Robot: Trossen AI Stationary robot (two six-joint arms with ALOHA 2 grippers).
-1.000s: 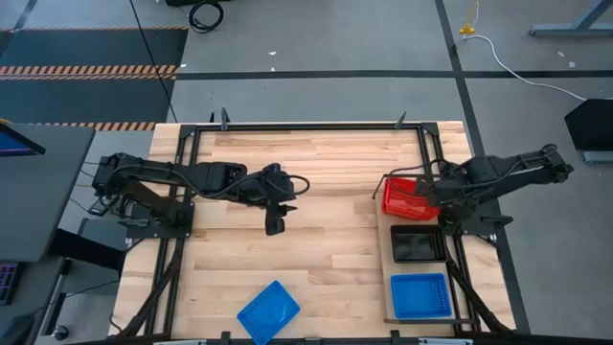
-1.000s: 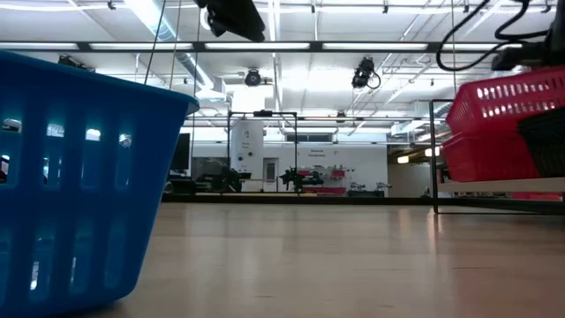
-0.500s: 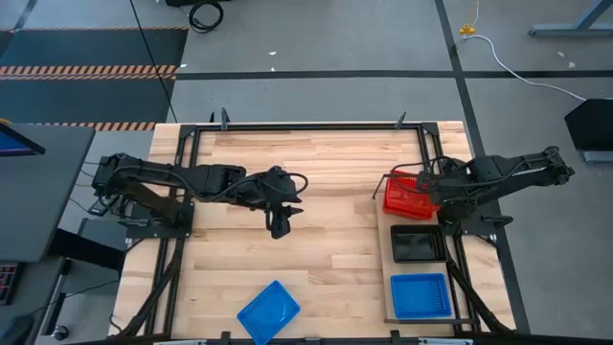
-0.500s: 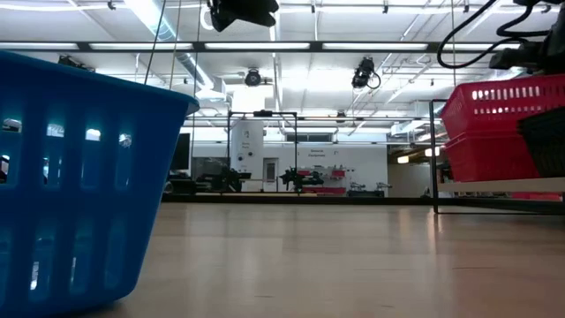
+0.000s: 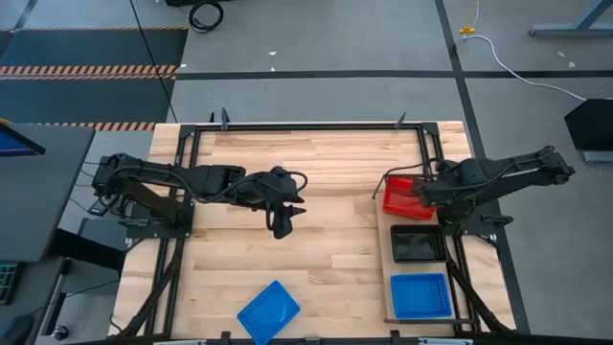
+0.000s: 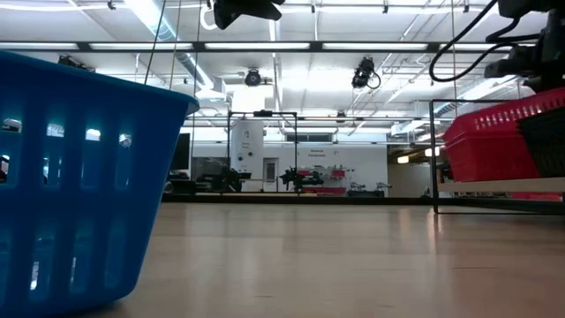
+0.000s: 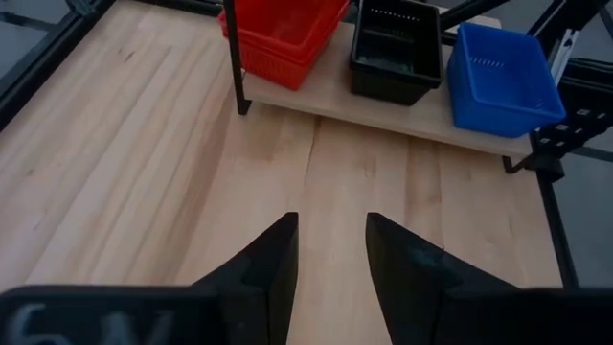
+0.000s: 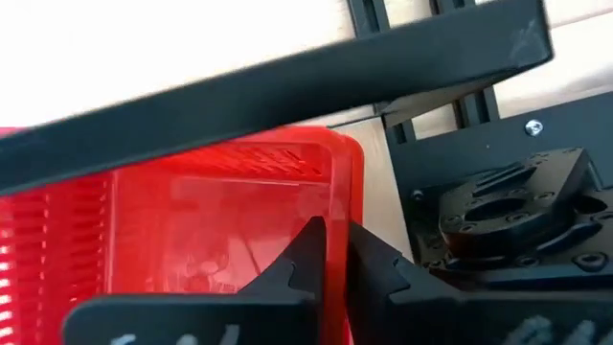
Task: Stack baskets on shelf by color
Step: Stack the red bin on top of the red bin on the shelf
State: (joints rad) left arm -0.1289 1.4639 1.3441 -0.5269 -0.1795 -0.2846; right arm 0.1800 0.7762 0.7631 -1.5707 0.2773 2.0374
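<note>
We note a loose blue basket [image 5: 268, 310] lying skewed near the front edge of the worktop [image 5: 316, 240], left of centre; in the low view its slotted wall [image 6: 79, 177] fills the left side. A broad stretch of bare planks separates it from everything else, so the middle of the worktop is open. The left gripper [image 5: 279, 226] hangs above the centre-left planks, well clear of any basket; in the left wrist view its fingers [image 7: 273, 264] stand apart with only bare wood between them, holding nothing. A black frame runs round the worktop edges. To the right, the shelf [image 5: 395, 273], a pale board on thin black wire, runs along the right edge. On it we record three positions: the red baskets [image 5: 402, 201] at the far end, a black basket [image 5: 419, 244] in the middle, a blue basket [image 5: 421, 295] at the near end, each just beside the next. The left wrist view shows the red ones nested [image 7: 283, 34]. The right gripper [image 5: 424, 193] sits at the red stack's right rim; the right wrist view shows its fingers [image 8: 305, 251] clenched on the thin red wall [image 8: 337, 220]. The baskets are shallow, rectangular and mesh-sided. We read no writing or labels on them.
</note>
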